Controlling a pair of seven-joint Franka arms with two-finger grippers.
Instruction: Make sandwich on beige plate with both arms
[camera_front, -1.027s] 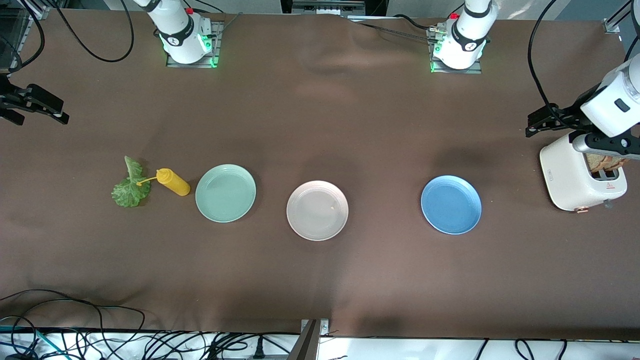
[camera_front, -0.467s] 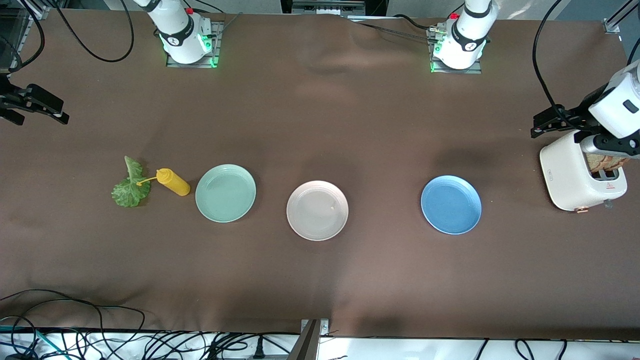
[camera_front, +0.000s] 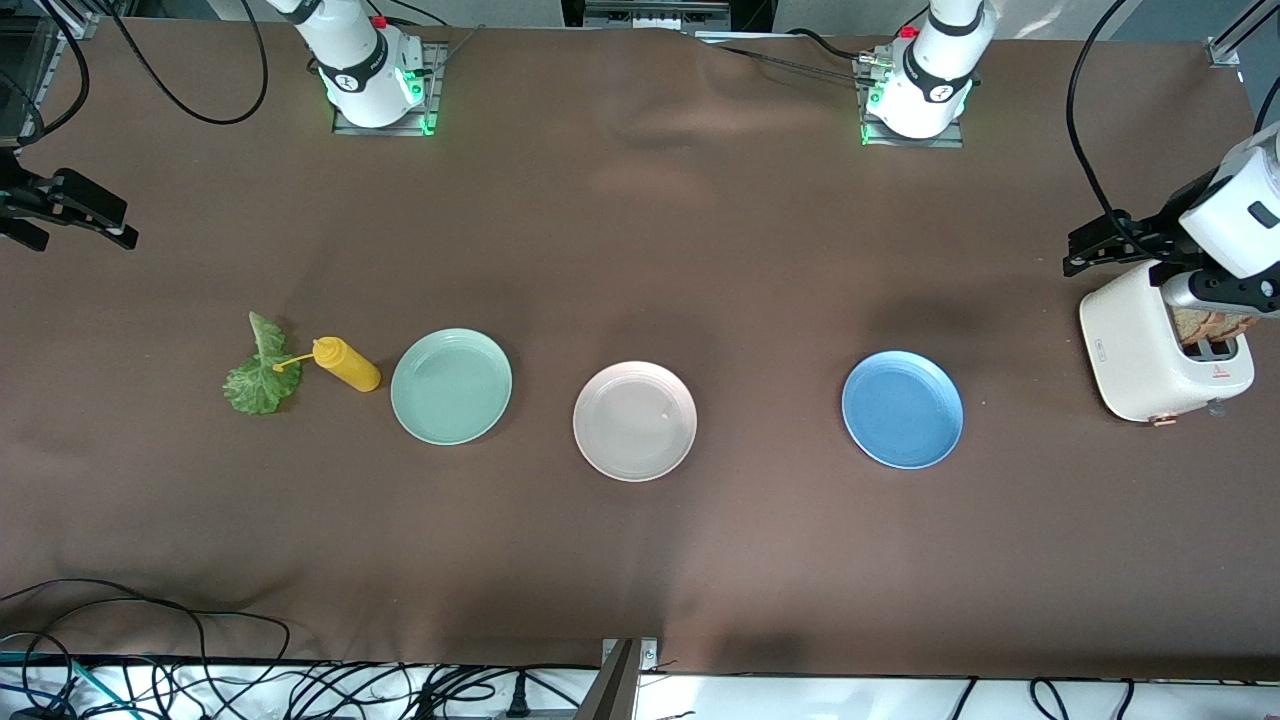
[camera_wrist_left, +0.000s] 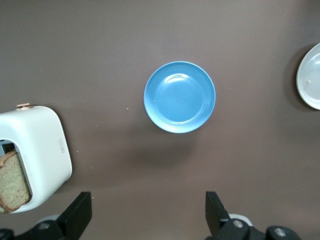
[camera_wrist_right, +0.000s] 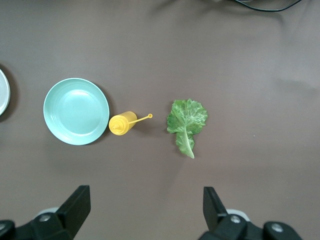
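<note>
Sitting mid-tabletop, the beige plate lies between mint plate and blue plate, well apart. Toaster markings are unreadable. Left gripper hangs over bare tabletop beside the toaster, right gripper over its own end; both fingers released.

You're looking at brown tabletop carrying row down its middle: lettuce leaf and yellow squeeze bottle sitting toward right arm's end, then mint green plate, beige plate, blue plate, white toaster standing at left arm's edge.
</note>
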